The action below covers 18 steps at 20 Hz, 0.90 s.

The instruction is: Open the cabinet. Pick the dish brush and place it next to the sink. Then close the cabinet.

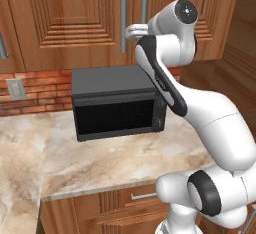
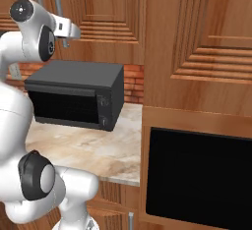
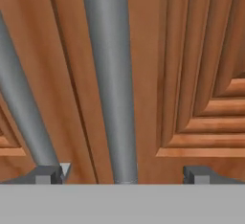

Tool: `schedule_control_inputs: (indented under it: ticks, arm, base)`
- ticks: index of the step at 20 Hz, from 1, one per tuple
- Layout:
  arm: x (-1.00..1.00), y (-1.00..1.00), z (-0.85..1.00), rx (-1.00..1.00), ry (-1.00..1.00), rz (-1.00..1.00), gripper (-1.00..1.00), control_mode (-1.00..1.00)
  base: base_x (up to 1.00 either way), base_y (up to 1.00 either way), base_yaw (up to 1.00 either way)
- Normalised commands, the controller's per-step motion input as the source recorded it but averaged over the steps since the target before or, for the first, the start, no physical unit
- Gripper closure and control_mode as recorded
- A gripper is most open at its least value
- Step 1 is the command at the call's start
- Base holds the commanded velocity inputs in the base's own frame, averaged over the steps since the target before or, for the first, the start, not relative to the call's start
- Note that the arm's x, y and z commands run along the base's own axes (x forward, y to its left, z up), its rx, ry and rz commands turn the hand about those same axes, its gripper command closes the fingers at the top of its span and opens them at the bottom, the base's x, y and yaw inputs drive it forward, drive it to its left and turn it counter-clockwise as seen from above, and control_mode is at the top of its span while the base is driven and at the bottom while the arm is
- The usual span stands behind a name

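The cabinet [image 1: 75, 23] hangs shut on the wall above a black microwave [image 1: 117, 109], which sits on a marbled counter [image 1: 100, 163] against a red brick backsplash [image 1: 37, 90]. In the left base view the white arm [image 1: 210, 123] rises from about 5 o'clock and bends up toward 12 o'clock, its hand reaching the two silver bar handles where the doors meet; the right-door handle [image 1: 144, 3] stands just beside the left-door handle [image 1: 123, 18]. In the hand view the gripper [image 3: 123, 174] is released, jaws spread wide, and one handle [image 3: 111, 74] runs from 12 o'clock down to 6 o'clock between the two fingertips [image 3: 48, 174], touching neither; the other handle [image 3: 21, 103] slants along the 9 o'clock side, just above the fingertip there. The doors' stepped panels fill the 3 o'clock side. The dish brush cannot be made out anywhere, the cabinet doors being closed. In the right base view a dark oven front [image 2: 199, 175] sits at 4 o'clock
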Motion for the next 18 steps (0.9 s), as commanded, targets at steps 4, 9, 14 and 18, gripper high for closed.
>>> schedule_control_inputs:
  ticks: [4, 9, 14, 18]
  arm:
    - [0.26, 0.0, 0.0, 0.0, 0.0, 0.0, -1.0, -1.0]
    - [0.24, 0.0, -0.02, 0.0, -0.01, 0.0, -1.0, -1.0]
    - [0.25, 0.0, -0.4, 0.0, -0.18, 0.0, -1.0, -1.0]
    - [0.29, 0.02, -0.45, 0.0, -0.23, 0.0, -1.0, -1.0]
  base:
    - [0.0, 0.0, 0.0]
    - [0.0, 0.0, 0.0]
    - [0.0, 0.0, 0.0]
    - [0.0, 0.0, 0.0]
